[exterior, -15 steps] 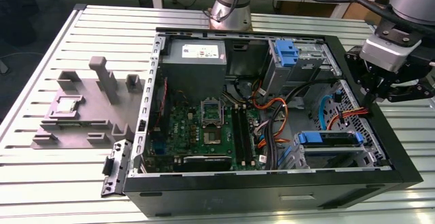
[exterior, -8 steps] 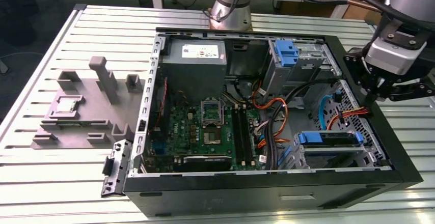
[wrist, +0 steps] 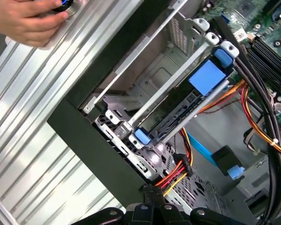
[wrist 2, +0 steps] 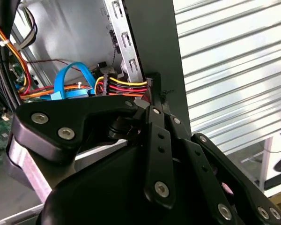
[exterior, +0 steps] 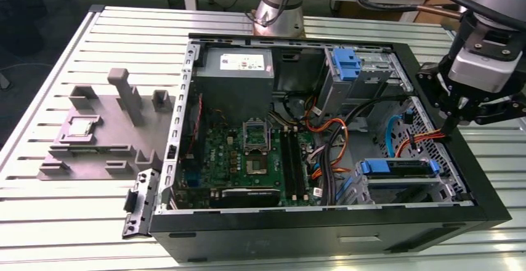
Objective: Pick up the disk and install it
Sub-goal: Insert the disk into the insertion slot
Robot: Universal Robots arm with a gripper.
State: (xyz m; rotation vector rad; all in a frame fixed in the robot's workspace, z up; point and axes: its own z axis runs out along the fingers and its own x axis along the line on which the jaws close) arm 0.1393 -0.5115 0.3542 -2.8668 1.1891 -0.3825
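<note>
The disk lies flat in the lower drive cage at the front right corner of the open computer case. Its blue carrier shows on top and its label is hidden. The first wrist view shows the disk between the cage's metal rails. My gripper hangs over the top of the case's right wall, behind the cage and apart from the disk. It is shut with a bundle of wires in it. In both wrist views the gripper holds the bundle of red, yellow and black wires.
A bare blue bracket stands in the upper bay beside the grey power supply. Loose cables cross the green motherboard. A grey fixture lies on the slatted table at the exterior view's left. A person's hand rests outside the case.
</note>
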